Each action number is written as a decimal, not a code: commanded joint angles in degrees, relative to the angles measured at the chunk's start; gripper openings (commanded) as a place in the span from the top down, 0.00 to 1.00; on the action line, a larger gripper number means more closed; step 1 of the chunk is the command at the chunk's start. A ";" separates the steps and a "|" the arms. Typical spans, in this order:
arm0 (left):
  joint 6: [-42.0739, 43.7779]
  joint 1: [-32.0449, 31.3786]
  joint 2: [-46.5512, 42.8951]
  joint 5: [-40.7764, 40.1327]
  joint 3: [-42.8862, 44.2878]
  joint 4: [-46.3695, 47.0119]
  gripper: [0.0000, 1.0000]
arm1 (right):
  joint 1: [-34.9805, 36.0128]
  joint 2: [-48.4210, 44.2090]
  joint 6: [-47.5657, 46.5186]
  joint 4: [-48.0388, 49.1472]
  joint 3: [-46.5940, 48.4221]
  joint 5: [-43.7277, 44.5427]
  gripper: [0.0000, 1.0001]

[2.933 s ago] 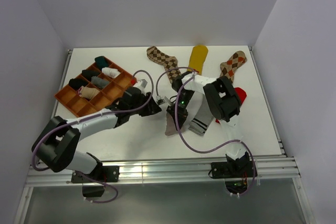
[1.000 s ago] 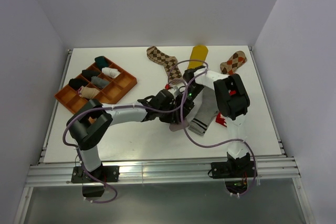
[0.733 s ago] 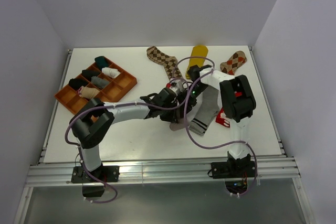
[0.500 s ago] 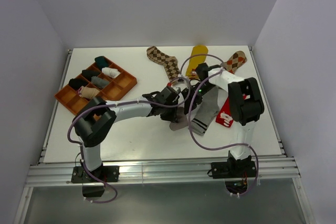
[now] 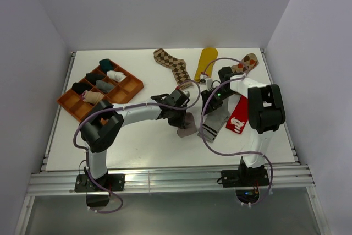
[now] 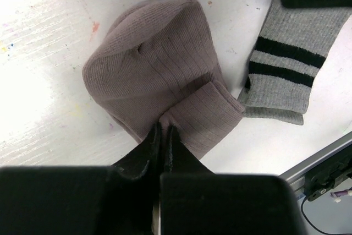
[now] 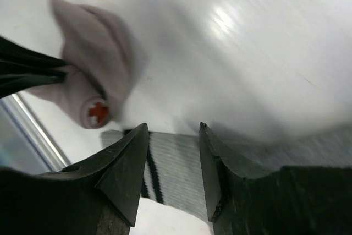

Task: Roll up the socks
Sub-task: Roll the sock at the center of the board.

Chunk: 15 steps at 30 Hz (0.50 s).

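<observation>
In the middle of the top view, the left gripper point(image 5: 179, 117) is pressed together on the taupe sock point(image 5: 186, 125). Its wrist view shows this well: the two black fingers point(image 6: 155, 146) meet on a folded flap at the near edge of the sock. The rest of the sock spreads away from them toward the upper left of that frame, as a rounded, already doubled lump on the white table point(image 5: 137, 147).

So the long axis of this sock runs nearly straight out from the claw, and I judge that a roll would have to travel along this line.

The right gripper point(image 5: 211, 96) stands just up and to the right of the sock in the top view. Its jaws are spread and nothing is between them. In its own view the taupe sock sits in the upper left, and the grey sock with black stripes point(image 7: 176, 163) lies under the fingertips point(image 7: 142, 136). I cannot tell if they touch the fabric.

The left arm is clearly the nearer one to the taupe sock; the right one is near but beside it.

The grey sock lies just right of the taupe one, and its long axis climbs from lower left to upper right. The red sock point(image 5: 238, 117), two argyle socks point(image 5: 173, 64) and the mustard sock point(image 5: 204, 61) lie flat toward the right and top. The orange tray point(image 5: 133, 85) is well apart on the left.
</observation>
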 commanded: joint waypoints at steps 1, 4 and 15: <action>1.01 0.09 1.99 -0.24 1.62 -4.13 1.00 | -2.01 -3.91 3.29 4.70 -1.83 5.22 0.51; 1.10 0.36 2.69 -0.25 2.59 -5.27 1.00 | -2.71 -5.67 3.29 5.67 -4.38 7.25 0.51; 1.89 1.76 3.22 2.48 3.47 -7.63 1.00 | -7.54 -5.85 0.05 5.85 -8.34 15.87 0.51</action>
